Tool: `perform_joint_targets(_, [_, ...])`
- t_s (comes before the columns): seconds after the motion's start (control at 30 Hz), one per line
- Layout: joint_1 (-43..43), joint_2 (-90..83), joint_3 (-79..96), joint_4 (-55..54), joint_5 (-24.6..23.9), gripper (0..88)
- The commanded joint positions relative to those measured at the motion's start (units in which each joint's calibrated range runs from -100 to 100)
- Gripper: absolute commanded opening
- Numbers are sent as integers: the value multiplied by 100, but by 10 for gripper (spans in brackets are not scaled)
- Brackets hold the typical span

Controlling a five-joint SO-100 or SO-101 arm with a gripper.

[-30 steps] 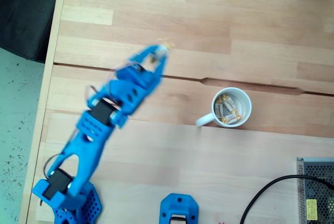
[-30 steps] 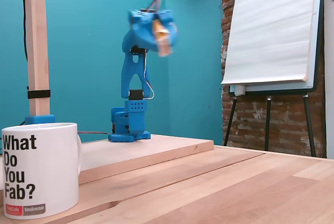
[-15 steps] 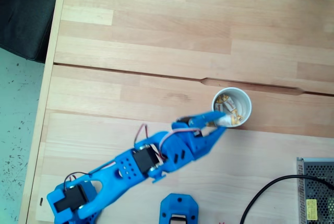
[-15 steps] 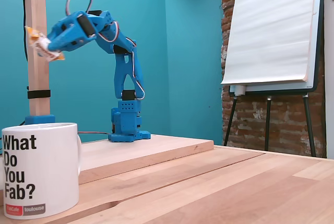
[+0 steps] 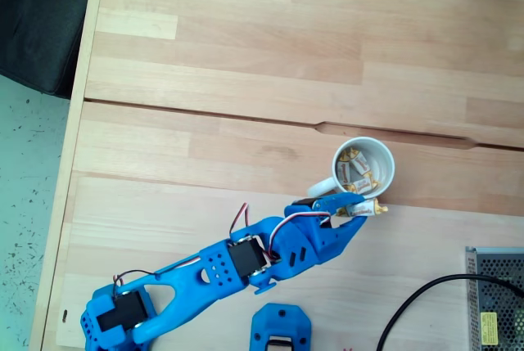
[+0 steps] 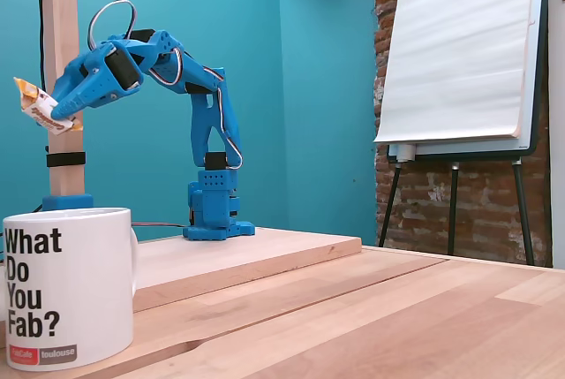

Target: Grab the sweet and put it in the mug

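Note:
The white mug [image 5: 386,164] stands on the wooden table, handle pointing lower left, with several wrapped sweets inside. In a fixed view from the side the mug [image 6: 66,286] reads "What Do You Fab?". My blue gripper [image 5: 358,206] hovers at the mug's near rim, shut on a sweet [image 5: 370,206] with gold twisted ends. From the side, the gripper [image 6: 53,114] holds the sweet [image 6: 37,105] well above the mug's height.
A grey metal box [image 5: 496,298] with a black cable [image 5: 417,302] sits at the lower right. A second blue base [image 5: 280,328] stands at the bottom edge. A wooden post [image 6: 62,79] rises behind the mug. A flip chart [image 6: 463,52] stands at the right.
The arm swung from the table's upper left over to the mug with the sweet in its grip. In the last half second it shifted slightly right and lower.

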Motion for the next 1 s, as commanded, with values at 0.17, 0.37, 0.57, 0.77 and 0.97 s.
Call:
perform_joint_targets(0.17, [-295,98,-1067,-104,39,0])
perform_joint_targets(0.37, [-412,658,-1807,-104,39,0])
perform_joint_targets(0.57, [-397,1097,-2146,-104,83,0])
perform_joint_targets(0.77, [-390,1475,-2396,-104,88,0])
perform_joint_targets(0.97, [-390,1776,-2637,-104,54,0])
